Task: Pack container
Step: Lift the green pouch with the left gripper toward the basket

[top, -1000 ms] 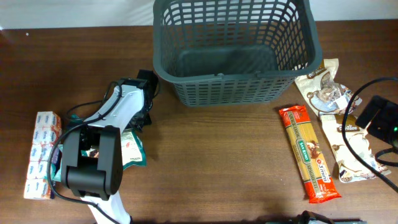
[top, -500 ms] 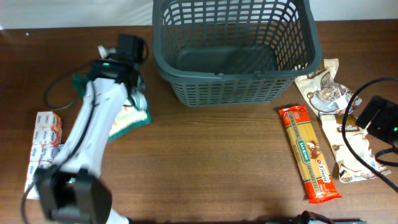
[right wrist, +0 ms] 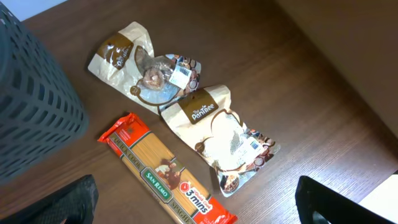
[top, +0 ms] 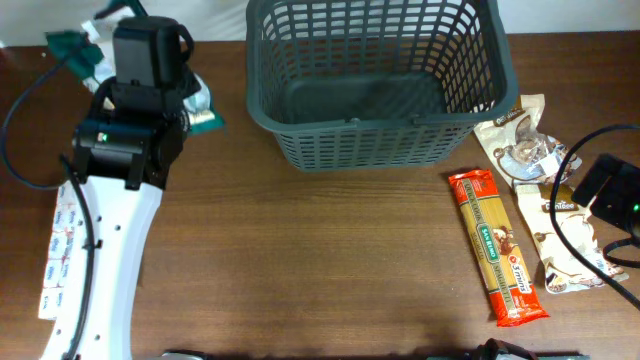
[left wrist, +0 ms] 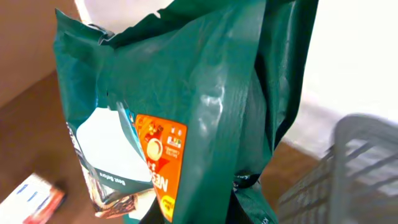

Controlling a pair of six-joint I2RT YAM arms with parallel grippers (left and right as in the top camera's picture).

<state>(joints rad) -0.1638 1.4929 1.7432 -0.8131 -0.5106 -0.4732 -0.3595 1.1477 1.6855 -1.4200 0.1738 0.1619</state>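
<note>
Overhead view, near edge first: the white left arm (top: pixel 100 270) runs up the left side of the brown table (top: pixel 300 260). It partly covers a row of white-and-red cartons (top: pixel 52 265) lying flat.

Right of centre, a red spaghetti packet (top: pixel 497 248) lies flat, its long axis pointing away from the robot. Just beside it on the right is a beige packet (top: pixel 565 240). A second beige packet (top: pixel 520 135) lies further back, near the container's right wall.

The right gripper (top: pixel 610 190) is black and sits above these packets at the right edge. In the right wrist view its dark fingers (right wrist: pixel 74 202) are spread wide with nothing between them, so it is released. The spaghetti packet (right wrist: pixel 165 180) and both beige packets lie on the table below it.

At far centre, the container (top: pixel 380 150) stands upright on the table. It is dark grey with slotted walls and a thick rim.

At far left, the left gripper (top: pixel 147 55) is raised to the left of the container, not over it. It is clenched on a green packet (top: pixel 68 45), whose green ends stick out on both sides.

In the left wrist view the green packet (left wrist: pixel 205 106) fills the frame, hanging crumpled off the table, with an orange label (left wrist: pixel 160 155) on it. A container corner (left wrist: pixel 354 162) shows at lower right and one carton (left wrist: pixel 31 196) at lower left.
</note>
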